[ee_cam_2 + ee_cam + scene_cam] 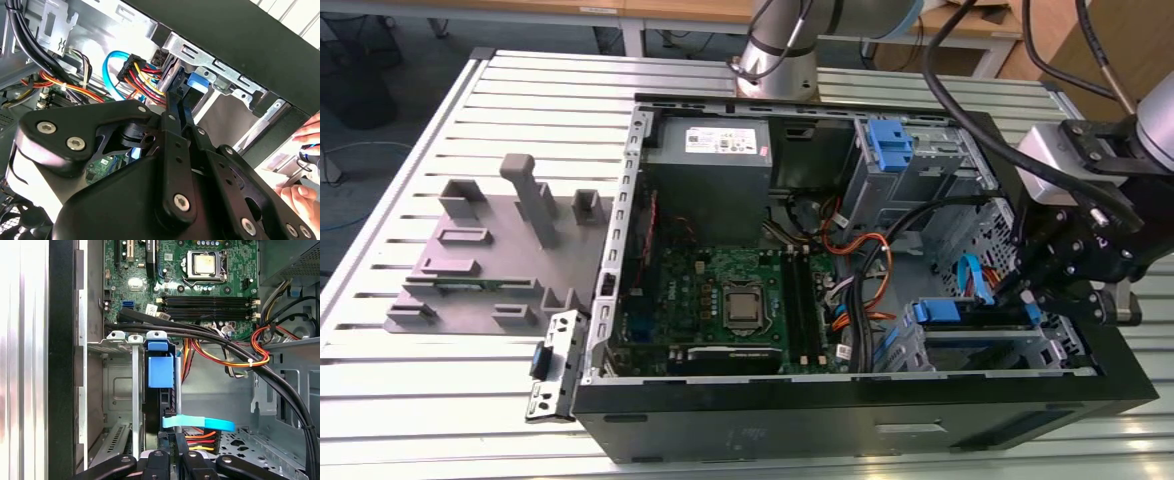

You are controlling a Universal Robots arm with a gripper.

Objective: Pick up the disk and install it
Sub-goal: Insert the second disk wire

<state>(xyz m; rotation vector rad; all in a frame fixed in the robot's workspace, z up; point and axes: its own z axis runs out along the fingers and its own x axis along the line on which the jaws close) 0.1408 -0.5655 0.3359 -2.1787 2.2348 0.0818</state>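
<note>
The disk stands on edge in the drive cage (pixel 117 390) at the case's front corner. Its blue bracket (pixel 161 367) and dark edge (pixel 152 405) face me in the first wrist view. In the exterior view the disk (pixel 961 312) sits low in the cage on that view's right. My gripper (pixel 176 437) is right behind the disk's cable end, jaws shut together with nothing seen between them. In the second wrist view my gripper (pixel 172 100) reaches up to the blue bracket (pixel 197 82). The black gripper (pixel 1027 300) hangs over the cage.
A light-blue cable (pixel 197 422) and red-yellow power wires (pixel 200 440) crowd the disk's end. Thick black cables (pixel 225 345) cross the cage. The motherboard (pixel 734 300) and grey power supply (pixel 710 150) fill the case. A person's hand (pixel 300 192) is near the case's outside. A grey fixture (pixel 487 250) lies on the table.
</note>
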